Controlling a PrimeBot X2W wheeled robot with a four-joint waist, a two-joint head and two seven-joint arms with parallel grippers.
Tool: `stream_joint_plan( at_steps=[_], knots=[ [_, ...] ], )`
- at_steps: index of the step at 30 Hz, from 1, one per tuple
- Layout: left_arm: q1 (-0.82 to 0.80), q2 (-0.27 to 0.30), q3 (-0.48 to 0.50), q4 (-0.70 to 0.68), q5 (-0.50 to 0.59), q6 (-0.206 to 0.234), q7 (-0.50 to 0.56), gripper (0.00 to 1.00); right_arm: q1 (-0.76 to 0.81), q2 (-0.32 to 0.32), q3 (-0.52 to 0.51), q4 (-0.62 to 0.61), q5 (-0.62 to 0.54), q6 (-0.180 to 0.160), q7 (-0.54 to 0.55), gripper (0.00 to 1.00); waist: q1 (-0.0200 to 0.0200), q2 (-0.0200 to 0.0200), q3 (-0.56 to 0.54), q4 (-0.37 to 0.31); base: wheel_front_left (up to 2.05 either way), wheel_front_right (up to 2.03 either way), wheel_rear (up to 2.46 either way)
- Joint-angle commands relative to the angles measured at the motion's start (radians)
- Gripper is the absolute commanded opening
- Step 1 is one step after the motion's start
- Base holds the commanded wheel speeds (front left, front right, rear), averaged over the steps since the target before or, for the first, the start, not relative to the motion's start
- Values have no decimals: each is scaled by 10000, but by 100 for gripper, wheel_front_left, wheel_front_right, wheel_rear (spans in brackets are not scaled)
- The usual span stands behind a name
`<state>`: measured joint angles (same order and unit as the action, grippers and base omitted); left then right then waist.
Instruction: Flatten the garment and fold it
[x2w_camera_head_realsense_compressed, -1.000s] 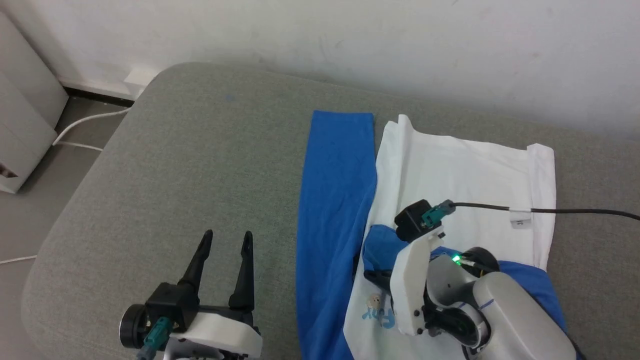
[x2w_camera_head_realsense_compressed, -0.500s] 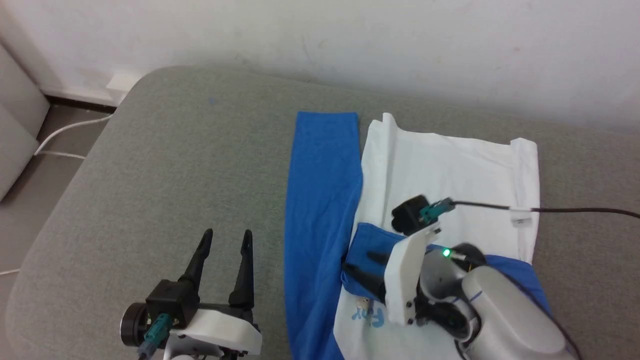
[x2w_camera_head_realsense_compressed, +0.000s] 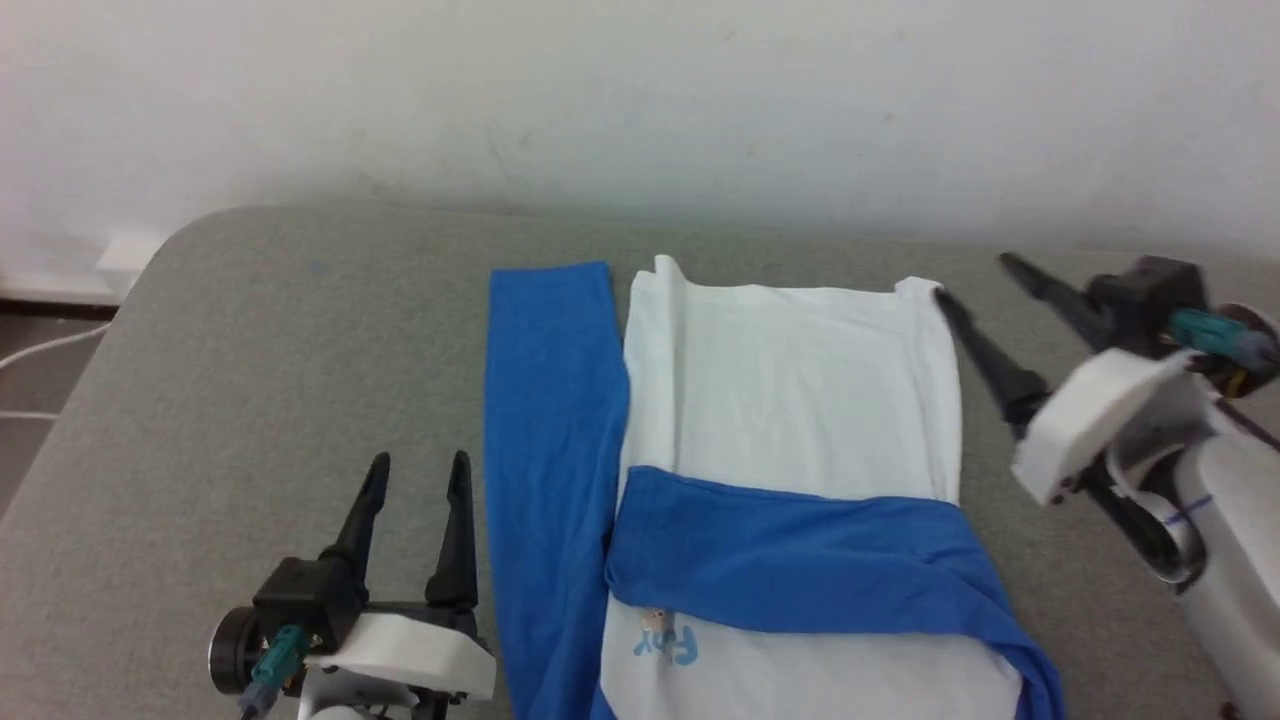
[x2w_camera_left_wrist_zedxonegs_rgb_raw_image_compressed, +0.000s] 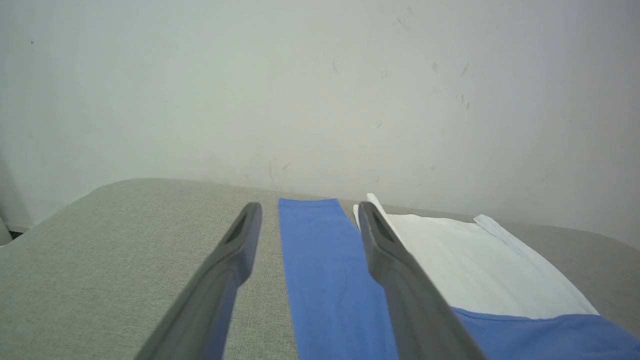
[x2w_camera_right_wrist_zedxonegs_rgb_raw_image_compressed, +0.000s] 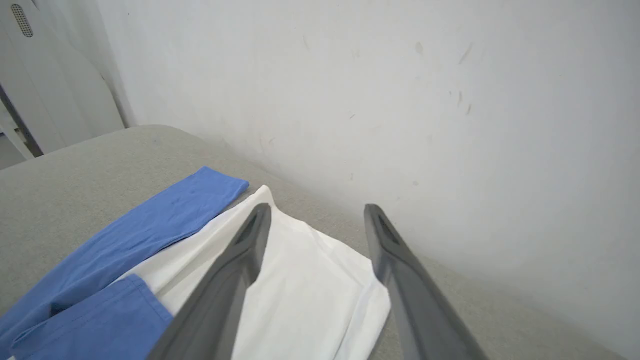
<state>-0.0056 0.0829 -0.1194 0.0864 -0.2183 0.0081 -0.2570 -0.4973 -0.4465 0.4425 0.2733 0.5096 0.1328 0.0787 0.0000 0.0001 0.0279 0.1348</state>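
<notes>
The garment lies flat on the grey cushioned surface, white body upward. One blue sleeve runs straight along its left side. The other blue sleeve is folded across the chest, just above the small blue print. My left gripper is open at the lower left, apart from the cloth, its jaws empty. My right gripper is open and raised to the right of the shirt's far corner, holding nothing. The garment and straight sleeve show past the left fingers; the garment lies below the right ones.
A pale wall runs close behind the surface. The surface's rounded left edge drops to a floor with a white cable. Bare grey surface lies left of the sleeve.
My right gripper opened, let go of the sleeve across the chest and pulled back up to the right. The head camera shifted too. The left gripper stayed open but shifted a little nearer the straight sleeve.
</notes>
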Motion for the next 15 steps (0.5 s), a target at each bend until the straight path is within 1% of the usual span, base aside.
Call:
stream_joint_plan(
  at_steps=[1, 4, 7, 11, 15],
  knots=[
    [-2, 26, 109, -37, -49, -59, -47, 100, 392, -115, -383, -72, -403, -21, -680, 100, 0, -1, -145, -510, 0, 0, 0],
    [-36, 5, 267, -50, -140, -73, -47, 100, 1047, -51, -1291, -185, -1004, -21, -1682, 100, 0, -1, -88, -751, 0, 0, 0],
    [-67, -13, 362, 3, -166, -102, -47, 100, 1888, 361, -2229, -452, -1600, -21, -2480, 100, 0, -1, -16, -950, 0, 0, 0],
    [-217, 76, 454, 252, -88, -102, -47, 100, 2982, 1202, -3260, -1174, -2415, -21, -3012, 100, 0, -1, 171, -1245, 0, 0, 0],
    [-703, 440, 505, 655, 71, -81, 250, 100, 3858, 2238, -3992, -2134, -2954, -21, -3160, 100, 0, -1, 547, -1620, 0, 0, 0]
  ],
)
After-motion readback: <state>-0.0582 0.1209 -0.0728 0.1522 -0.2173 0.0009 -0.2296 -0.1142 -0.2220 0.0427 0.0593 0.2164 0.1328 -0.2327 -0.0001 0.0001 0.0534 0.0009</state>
